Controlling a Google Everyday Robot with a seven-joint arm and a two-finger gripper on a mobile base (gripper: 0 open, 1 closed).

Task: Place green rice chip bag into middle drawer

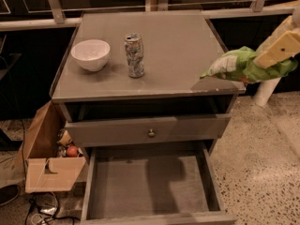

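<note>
Nothing readable here tbh. The white patch on the green rice chip bag (236,67) shows no legible print, and the patterned can (134,55) doesn't either. The gripper (267,59) clamps the bag well right of the can.

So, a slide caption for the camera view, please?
Claw holds green rice chip bag at cabinet's right edge; middle drawer open below.
</note>
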